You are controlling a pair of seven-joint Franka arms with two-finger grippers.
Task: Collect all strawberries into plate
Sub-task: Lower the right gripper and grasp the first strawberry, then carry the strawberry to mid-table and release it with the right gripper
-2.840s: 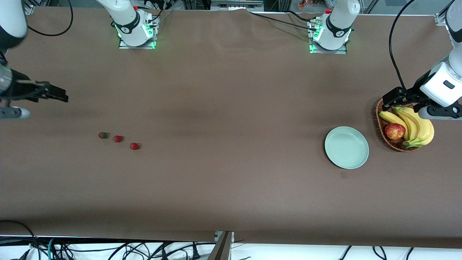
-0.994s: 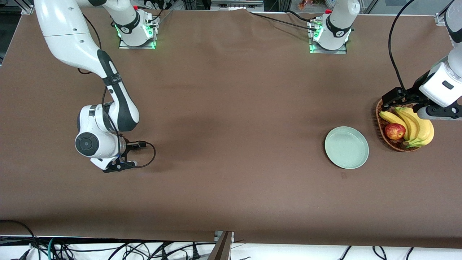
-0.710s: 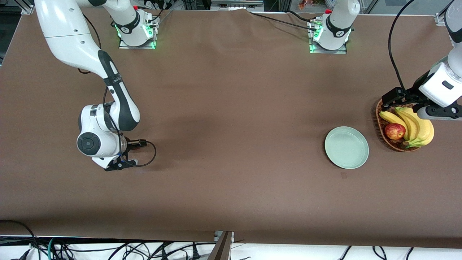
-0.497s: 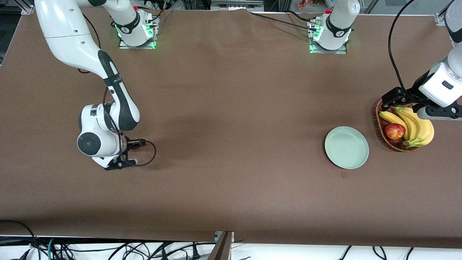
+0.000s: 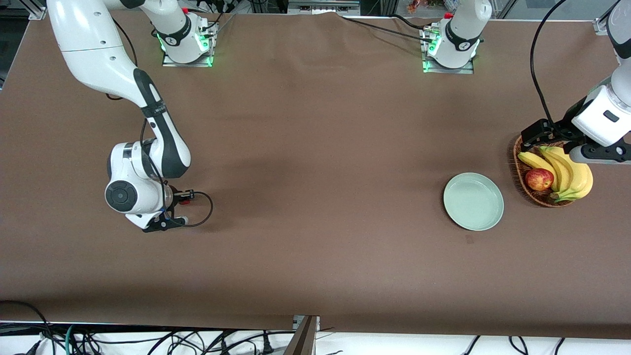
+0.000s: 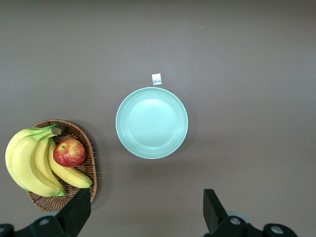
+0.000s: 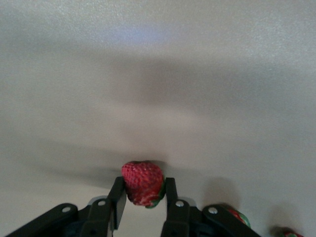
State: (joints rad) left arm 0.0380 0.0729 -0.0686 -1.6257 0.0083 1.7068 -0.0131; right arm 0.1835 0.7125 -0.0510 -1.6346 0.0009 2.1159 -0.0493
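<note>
Fingers of our right gripper [image 7: 143, 197] pinch one strawberry [image 7: 142, 182] down at the table; our left gripper [image 6: 143, 217] waits spread over the plate [image 6: 152, 122]. Lifting fast (shallow pinch) risks dropping it.

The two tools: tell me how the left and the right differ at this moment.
The right tool is low at the table, toward the right arm's end, while the left tool hangs high, looking down on the plate and the basket. The right tool's fingers are shut on a strawberry; the left tool's fingers stand wide apart and hold nothing. Both are dark two-finger tools.
</note>
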